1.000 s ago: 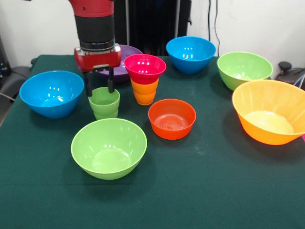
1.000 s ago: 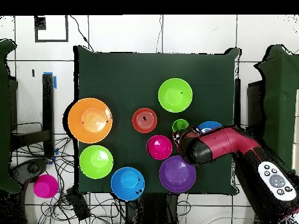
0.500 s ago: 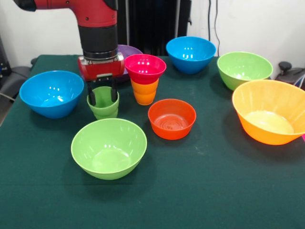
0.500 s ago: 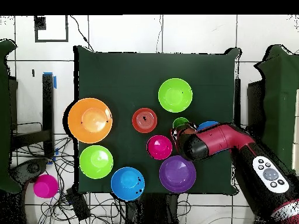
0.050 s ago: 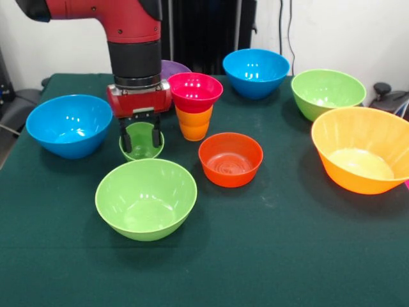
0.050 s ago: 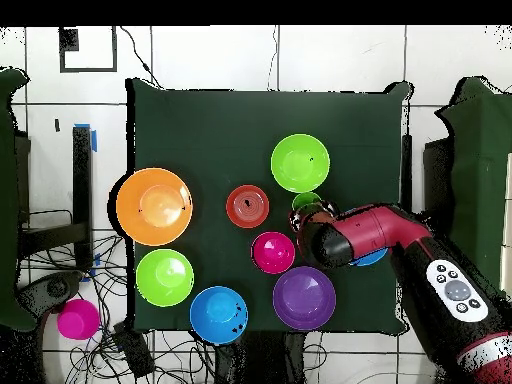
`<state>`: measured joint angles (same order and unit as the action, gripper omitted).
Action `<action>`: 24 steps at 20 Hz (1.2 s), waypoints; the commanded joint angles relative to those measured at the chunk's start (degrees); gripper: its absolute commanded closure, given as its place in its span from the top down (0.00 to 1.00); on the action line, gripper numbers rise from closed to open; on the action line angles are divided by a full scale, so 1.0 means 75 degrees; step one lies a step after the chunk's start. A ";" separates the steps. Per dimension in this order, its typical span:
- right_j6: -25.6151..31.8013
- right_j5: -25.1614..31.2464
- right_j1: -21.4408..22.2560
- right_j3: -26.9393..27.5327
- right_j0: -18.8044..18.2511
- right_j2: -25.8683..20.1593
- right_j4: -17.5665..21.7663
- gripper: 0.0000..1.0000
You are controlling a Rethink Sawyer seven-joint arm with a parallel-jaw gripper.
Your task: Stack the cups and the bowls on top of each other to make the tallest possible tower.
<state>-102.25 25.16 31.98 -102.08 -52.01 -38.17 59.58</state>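
Glossy tapered green cup [image 5: 141,142] between gripper [image 5: 140,137] fingers

Lab: green-clothed table [image 5: 307,256], floor cables [image 6: 150,350], tiled floor [image 6: 340,55].

From overhead, the arm [image 6: 400,250] hides most of the light green cup [image 6: 306,201] and a blue bowl [image 6: 372,258] at its 4 o'clock.

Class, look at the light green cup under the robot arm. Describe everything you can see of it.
The light green cup is a small glossy plastic tumbler, tipped towards the front camera on the dark green table, between the blue bowl and the orange cup. The tool has come down on it, one black finger at each side of the rim. From overhead, only a green sliver shows.
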 commanded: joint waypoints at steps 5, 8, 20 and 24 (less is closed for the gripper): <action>0.0402 -0.0077 -0.0073 0.0478 0.0222 0.0542 0.0507 1.00; 0.0396 -0.0035 0.0030 0.0371 0.0200 0.0547 0.0453 1.00; 0.1063 0.0677 0.1237 -0.0574 -0.0374 0.0297 -0.0323 1.00; 0.1290 0.0885 0.1668 -0.0961 -0.0614 0.0231 -0.0617 1.00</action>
<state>-102.25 25.18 39.00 -103.88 -55.44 -37.67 57.04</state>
